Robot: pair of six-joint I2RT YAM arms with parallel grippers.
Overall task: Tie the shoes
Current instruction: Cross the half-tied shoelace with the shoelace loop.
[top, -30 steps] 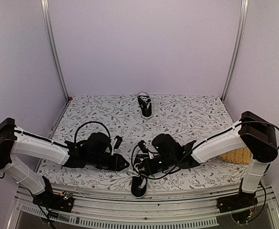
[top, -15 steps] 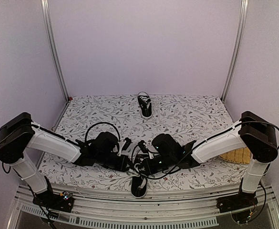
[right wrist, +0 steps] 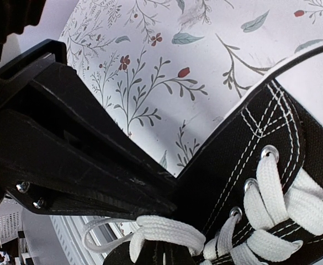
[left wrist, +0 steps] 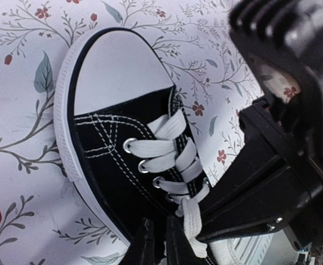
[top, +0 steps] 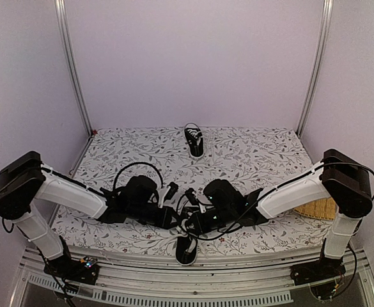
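At left, left tool [left wrist: 159, 247] nearly clenched over near sneaker's [top: 186, 251] white laces [left wrist: 172, 149], hold on lace unclear. Just right, right tool [top: 188, 224] clenched, lace loop [right wrist: 167, 232] at tips. Sneaker at surface's [top: 263, 153] front edge; 2nd sneaker [top: 194, 141] far back, centre.

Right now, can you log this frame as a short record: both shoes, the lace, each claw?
near shoe: at the mat's front edge, between the two arms
lace: threaded through the eyelets, one end loose, no bow in view
far shoe: alone at the back, centre
left claw: low beside the near shoe's lace, fingers nearly together, grip unclear
right claw: shut, at the same lace; cannot tell whether it holds it
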